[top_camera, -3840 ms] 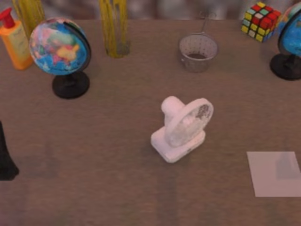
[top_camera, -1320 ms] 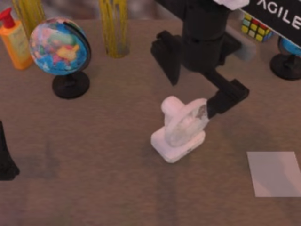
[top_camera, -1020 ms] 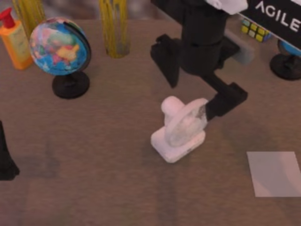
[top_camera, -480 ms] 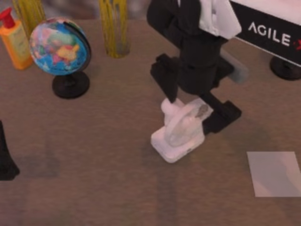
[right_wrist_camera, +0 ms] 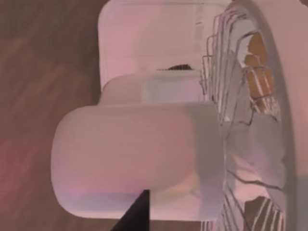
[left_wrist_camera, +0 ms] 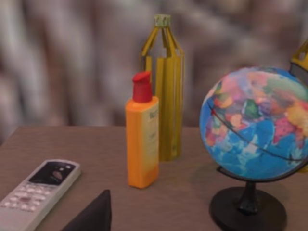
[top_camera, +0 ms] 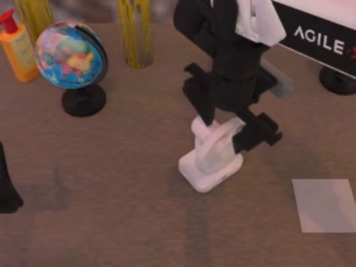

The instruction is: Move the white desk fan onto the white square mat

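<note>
Top view: we see the small white plastic desk fan [top_camera: 211, 156] with its round mesh grille standing upright on its rounded rectangular base, near the middle of the brown table [top_camera: 111, 211]. Its axis, from cylindrical rear motor housing to grille, runs diagonally: the housing points toward the top view's upper left, the grille faces the lower right. The base's long side lies crosswise to that axis.

Our right end effector [top_camera: 225, 130] reaches down over the fan head, one black finger at the motor housing side, the other at the grille side. The fingers straddle the head, spread apart; we cannot tell whether they touch it. In the right wrist view the motor housing [right_wrist_camera: 139, 159] fills the frame, the grille to one side and a dark fingertip [right_wrist_camera: 137, 214] at the edge.

The thin pale white square mat [top_camera: 325, 204] lies flat near the table's right edge, well apart from the fan and bare.

Our left arm stays parked at the left edge of the table; its end effector [top_camera: 6, 186] shows only as a dark shape there, and we cannot tell its state.

Along the far edge stand an orange pump bottle with a red top [top_camera: 15, 47], a multicoloured globe on a black stand [top_camera: 69, 58] and a yellow ribbed bottle [top_camera: 135, 33]. The left wrist view adds a white remote control [left_wrist_camera: 36, 192] lying near the pump bottle.
</note>
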